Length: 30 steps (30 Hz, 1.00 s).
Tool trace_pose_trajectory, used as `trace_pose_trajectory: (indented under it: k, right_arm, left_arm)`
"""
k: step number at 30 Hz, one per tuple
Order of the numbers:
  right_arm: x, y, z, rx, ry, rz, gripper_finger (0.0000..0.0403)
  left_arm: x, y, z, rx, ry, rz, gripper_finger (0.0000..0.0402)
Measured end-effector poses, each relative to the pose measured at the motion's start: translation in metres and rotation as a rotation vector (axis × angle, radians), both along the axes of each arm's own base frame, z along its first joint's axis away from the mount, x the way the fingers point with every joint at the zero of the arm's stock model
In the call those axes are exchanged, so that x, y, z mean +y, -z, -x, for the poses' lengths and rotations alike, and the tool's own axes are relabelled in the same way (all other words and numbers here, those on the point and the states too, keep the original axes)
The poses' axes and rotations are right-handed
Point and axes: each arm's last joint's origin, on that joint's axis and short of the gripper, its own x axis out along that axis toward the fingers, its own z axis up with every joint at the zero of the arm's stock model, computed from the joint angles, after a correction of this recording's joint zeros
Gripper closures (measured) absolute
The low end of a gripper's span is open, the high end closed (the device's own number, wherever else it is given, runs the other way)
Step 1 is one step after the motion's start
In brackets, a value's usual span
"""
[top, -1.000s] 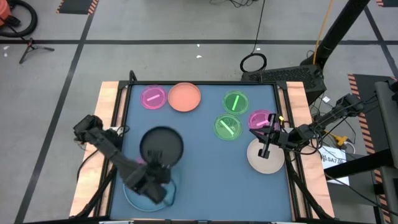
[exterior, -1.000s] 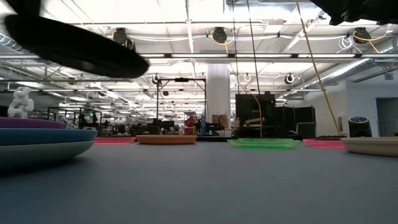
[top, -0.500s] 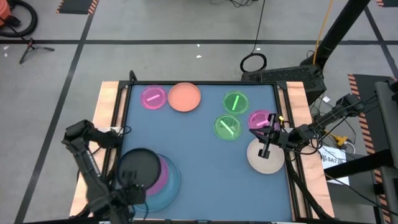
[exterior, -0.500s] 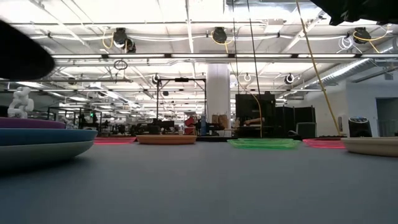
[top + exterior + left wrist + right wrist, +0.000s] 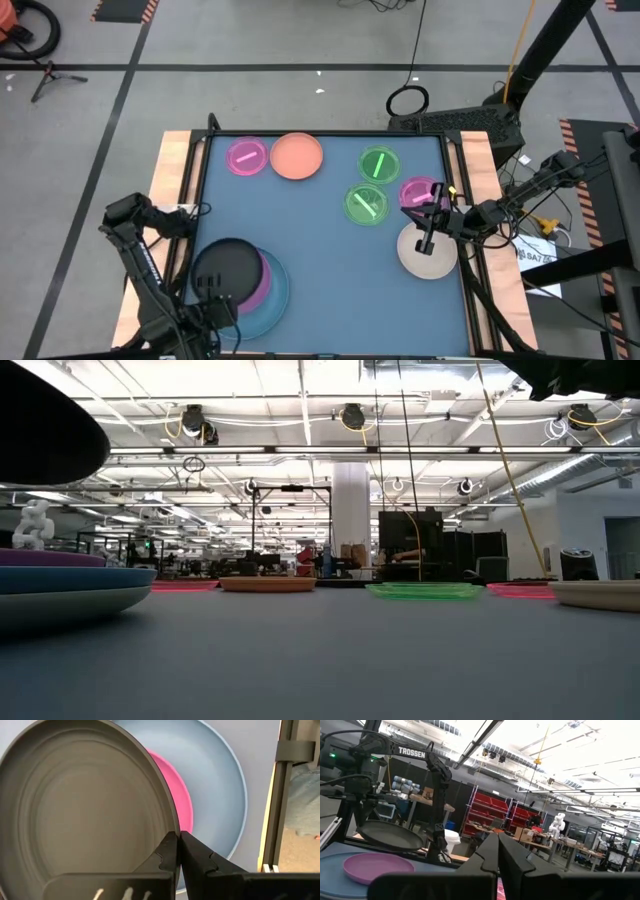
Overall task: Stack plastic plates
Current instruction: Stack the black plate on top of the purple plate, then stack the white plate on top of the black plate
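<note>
My left gripper [image 5: 215,300] is shut on a black plate [image 5: 225,268], which hangs over a purple plate [image 5: 262,280]. The purple plate lies in a large light-blue plate [image 5: 275,300] at the table's near left. In the left wrist view the black plate [image 5: 85,805] covers most of the purple plate [image 5: 184,802] and the light-blue plate [image 5: 222,785]. In the low view the black plate [image 5: 40,430] floats above the stack [image 5: 60,575]. My right gripper [image 5: 427,238] is shut and holds nothing, above a beige plate [image 5: 425,255] at the right edge. My left gripper pinches the black plate's rim [image 5: 172,836] between its two fingers, on the side toward the table's near edge. The fingers come steeply from above. The plate is lifted clear, close to level, above the purple plate.
Along the far side lie a pink plate [image 5: 245,157] and an orange plate [image 5: 297,157]. Two green plates [image 5: 378,165] [image 5: 366,204] and a second pink plate [image 5: 420,192] lie at the right. The blue table top [image 5: 320,260] is bare between the groups.
My left gripper has swung toward the table's left and near edges with the black plate, rolling as it went. The plate stayed lifted and now hangs over the purple plate in the light-blue one. Over the last half second it has hardly moved.
</note>
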Motion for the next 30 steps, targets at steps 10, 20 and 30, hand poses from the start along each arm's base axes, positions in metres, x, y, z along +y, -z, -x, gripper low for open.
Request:
trace_pose_trajectory:
  k: [10,20,30]
  right_arm:
    - [0.0,0.0,0.0,0.0,0.0,0.001,0.0402]
    - [0.0,0.0,0.0,0.0,0.0,0.001,0.0402]
    - [0.0,0.0,0.0,-0.001,-0.003,-0.007,0.0402]
  left_arm:
    - [0.001,0.001,-0.001,-0.003,-0.005,-0.005,0.0341]
    - [0.002,0.0,-0.003,-0.072,-0.003,-0.048,0.0335]
    - [0.016,-0.002,-0.015,-0.127,0.079,-0.2,0.0335]
